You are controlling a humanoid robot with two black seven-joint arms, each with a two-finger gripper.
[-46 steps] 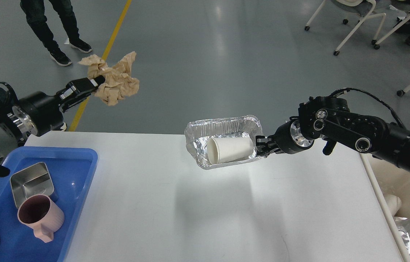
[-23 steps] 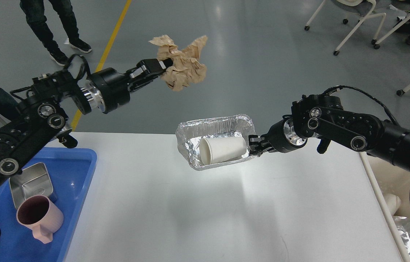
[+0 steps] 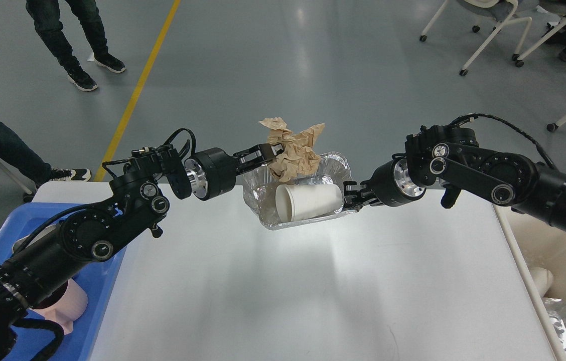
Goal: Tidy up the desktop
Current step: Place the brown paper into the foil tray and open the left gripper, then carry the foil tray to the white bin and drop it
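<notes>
Left hand (image 3: 277,149) dangles crumpled paper (image 3: 292,150) over foil tray (image 3: 335,168), cup (image 3: 308,201).

The crumpled brown paper (image 3: 294,150) looks matt and rough, the foil tray (image 3: 335,168) is shiny wrinkled metal, the white cup (image 3: 308,201) is smooth matt paper, the desktop (image 3: 313,281) is smooth and faintly glossy, and the blue tray (image 3: 95,321) is glossy plastic.

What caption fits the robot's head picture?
Left gripper holds crumpled paper over the foil tray the right gripper lifts above the desktop.
</notes>
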